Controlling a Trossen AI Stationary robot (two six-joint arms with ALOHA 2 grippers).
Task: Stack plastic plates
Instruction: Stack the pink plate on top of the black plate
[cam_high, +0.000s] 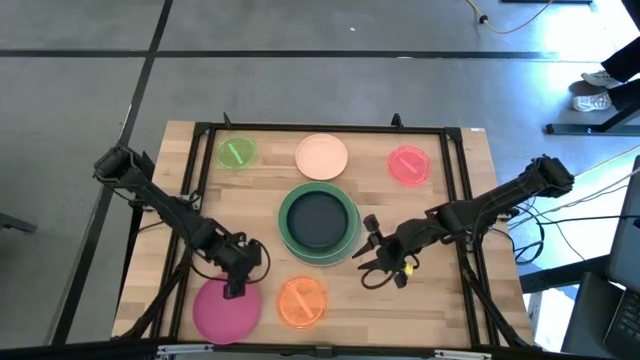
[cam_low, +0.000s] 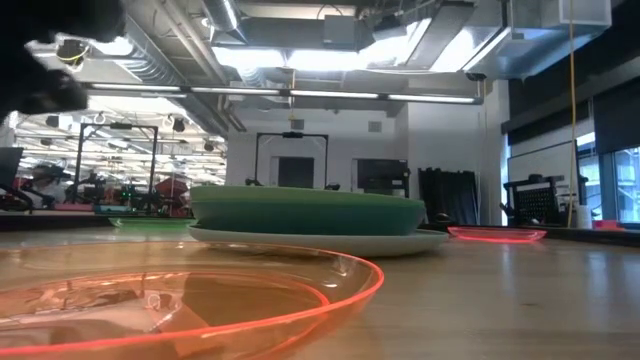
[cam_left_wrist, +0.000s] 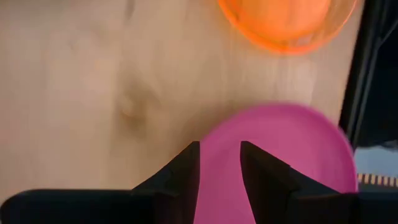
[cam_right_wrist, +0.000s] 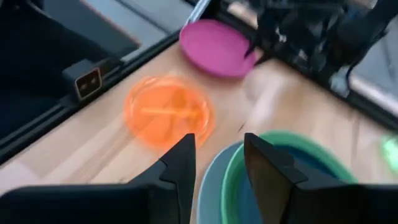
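Observation:
A stack at the table's middle has a pale blue-grey plate at the bottom, then green, teal and black plates; it also shows in the low view. Lime green, peach and pink-red plates lie along the far side. Orange and magenta plates lie near the front. My left gripper is open over the magenta plate's far rim. My right gripper is open, well above the table beside the stack's front-right rim, touching nothing that I can see. My left gripper points down over the far rim of the magenta plate, which lies flat on the table. Whether its fingertips touch the plate, I cannot tell.
A black frame runs round the wooden table top. Bare wood lies between the stack and the orange plate and at the table's right side.

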